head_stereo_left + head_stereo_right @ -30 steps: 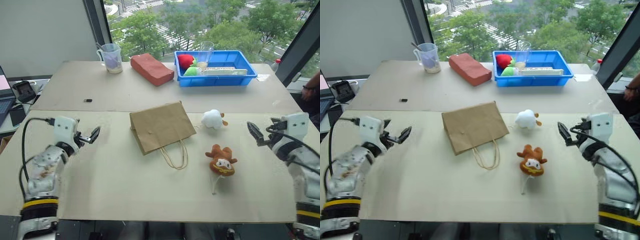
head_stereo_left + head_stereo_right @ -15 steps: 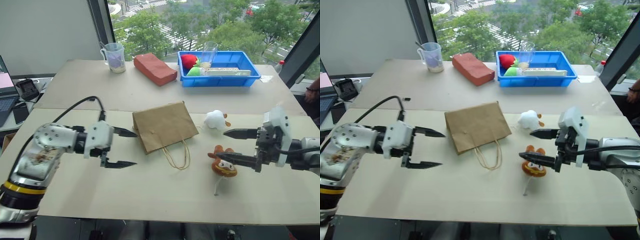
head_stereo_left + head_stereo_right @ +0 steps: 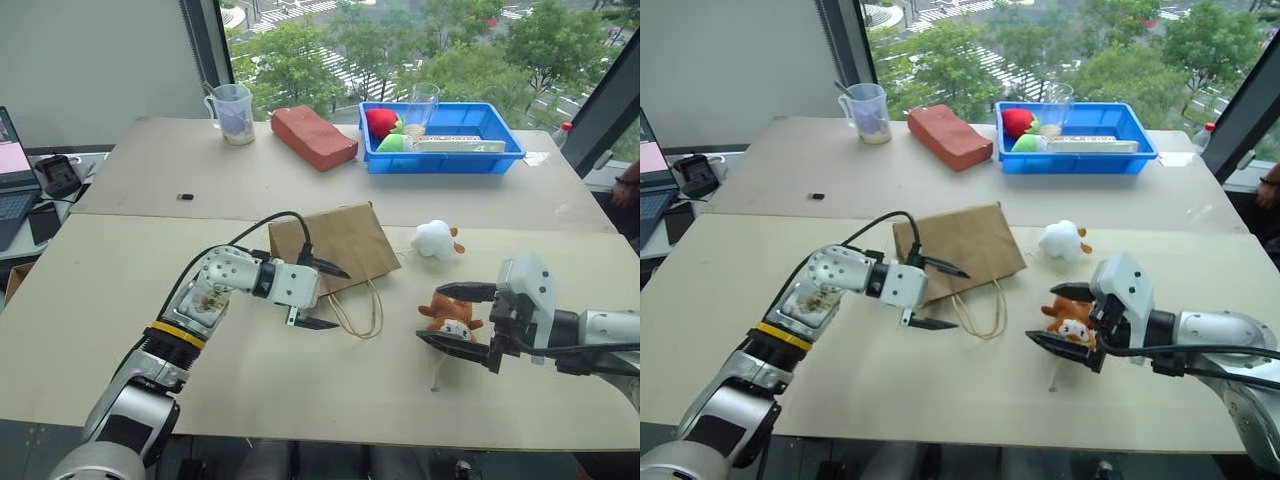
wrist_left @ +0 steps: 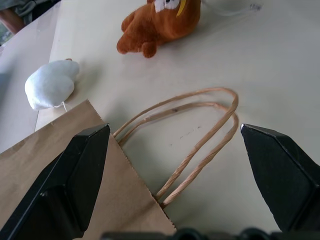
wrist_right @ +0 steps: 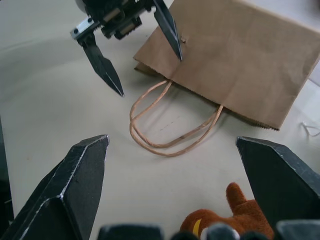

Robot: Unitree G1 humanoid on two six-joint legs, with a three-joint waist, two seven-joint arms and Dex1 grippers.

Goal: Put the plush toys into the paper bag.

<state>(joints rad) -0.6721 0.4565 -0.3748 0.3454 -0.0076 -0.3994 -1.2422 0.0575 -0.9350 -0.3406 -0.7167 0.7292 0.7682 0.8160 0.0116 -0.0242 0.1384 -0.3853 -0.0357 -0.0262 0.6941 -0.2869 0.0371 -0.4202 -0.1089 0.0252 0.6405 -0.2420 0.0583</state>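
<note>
Both end effectors, left (image 3: 322, 297) and right (image 3: 455, 316), have swung inward, wide, flanking paper bag (image 3: 335, 245) and brown toy (image 3: 452, 311).

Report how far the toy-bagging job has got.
Done: nothing is bagged; the paper bag lies flat on the table. In hand: the left tool is open at the bag's mouth, beside the cord handles; the right tool is open above the brown plush toy, not yet closed on it. Left: open the bag, put in the brown toy, then the white plush toy lying beside the bag.
</note>
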